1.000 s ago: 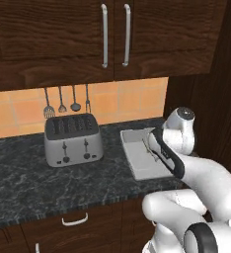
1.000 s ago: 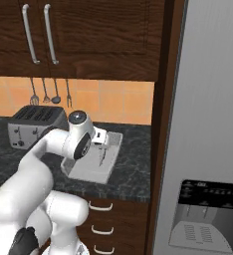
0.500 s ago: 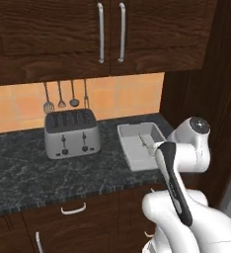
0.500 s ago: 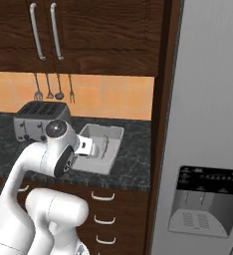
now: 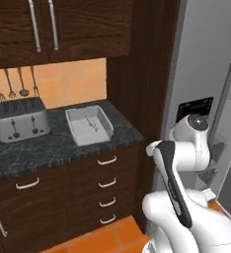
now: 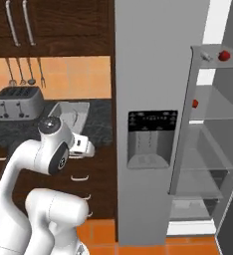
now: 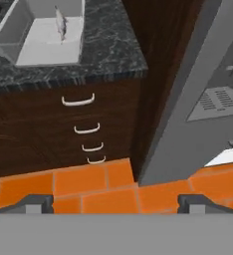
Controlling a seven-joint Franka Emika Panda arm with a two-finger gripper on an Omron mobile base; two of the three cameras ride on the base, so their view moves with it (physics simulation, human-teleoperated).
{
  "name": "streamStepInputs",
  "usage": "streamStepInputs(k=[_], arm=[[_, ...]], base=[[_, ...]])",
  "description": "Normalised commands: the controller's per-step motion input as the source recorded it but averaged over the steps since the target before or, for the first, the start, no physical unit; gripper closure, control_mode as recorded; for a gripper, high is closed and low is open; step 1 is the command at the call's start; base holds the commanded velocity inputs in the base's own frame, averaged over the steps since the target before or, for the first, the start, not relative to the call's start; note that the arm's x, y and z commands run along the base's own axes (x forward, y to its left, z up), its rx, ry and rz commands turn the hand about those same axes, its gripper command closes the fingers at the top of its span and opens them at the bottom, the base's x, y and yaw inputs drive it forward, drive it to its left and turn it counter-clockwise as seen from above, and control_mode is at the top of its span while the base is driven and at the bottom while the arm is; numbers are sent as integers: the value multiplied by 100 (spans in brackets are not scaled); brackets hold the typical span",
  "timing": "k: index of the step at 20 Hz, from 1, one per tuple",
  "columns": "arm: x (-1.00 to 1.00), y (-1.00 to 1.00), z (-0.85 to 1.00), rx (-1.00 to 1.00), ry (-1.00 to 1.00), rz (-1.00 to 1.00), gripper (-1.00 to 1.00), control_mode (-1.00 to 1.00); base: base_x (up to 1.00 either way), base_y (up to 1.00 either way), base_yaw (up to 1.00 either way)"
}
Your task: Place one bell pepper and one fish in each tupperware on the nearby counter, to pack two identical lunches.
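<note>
on the counter — tupperware holding a fish.

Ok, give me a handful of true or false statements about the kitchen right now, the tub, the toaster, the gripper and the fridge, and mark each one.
1. The tupperware sits on the counter to the right of the toaster, seen from the left base view. True.
2. The tupperware holds a red bell pepper. False: only a small slim item, probably a fish, lies inside; no pepper is in it.
3. The gripper is clamped on a fish. False: its fingertips stand wide apart with nothing between them, above the orange floor.
4. The fridge door stands open, with small red items on its shelves. True.
5. The toaster lies tipped on its side. False: it stands upright.
</note>
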Motion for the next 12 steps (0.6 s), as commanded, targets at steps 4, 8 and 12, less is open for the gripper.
streamStepInputs(k=[4, 8, 12], arm=[[0, 0, 0, 0, 0, 0, -100, 100], [0, 0, 0, 0, 0, 0, -100, 100], [0, 0, 0, 0, 0, 0, -100, 100]], base=[[0, -98, -52], [15, -99, -45], [56, -79, -25]])
